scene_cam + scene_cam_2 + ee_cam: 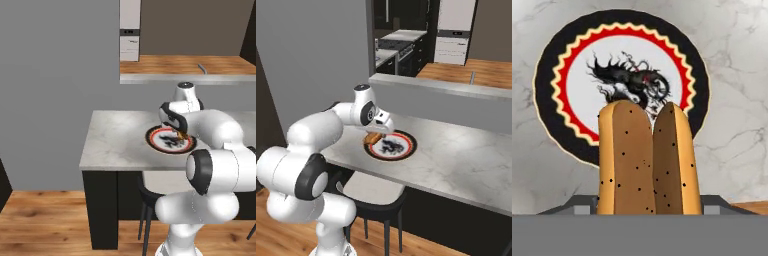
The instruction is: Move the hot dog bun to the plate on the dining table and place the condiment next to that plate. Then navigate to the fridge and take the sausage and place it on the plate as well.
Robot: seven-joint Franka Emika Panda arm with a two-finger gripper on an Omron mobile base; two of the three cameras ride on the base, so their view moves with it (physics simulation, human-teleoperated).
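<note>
Bun (648, 160), clenched in the jaws, hangs over the plate (552, 120); next it seemingly needs lowering and releasing.

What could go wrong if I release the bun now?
1. The bun is held above the near rim of the plate, not its centre; dropped here, it may land on the rim and roll onto the table.
2. From the base views I cannot tell how high the gripper hangs; a drop from height could bounce the bun off.
3. Lowering blind risks pressing the bun into the plate and shoving it.
</note>
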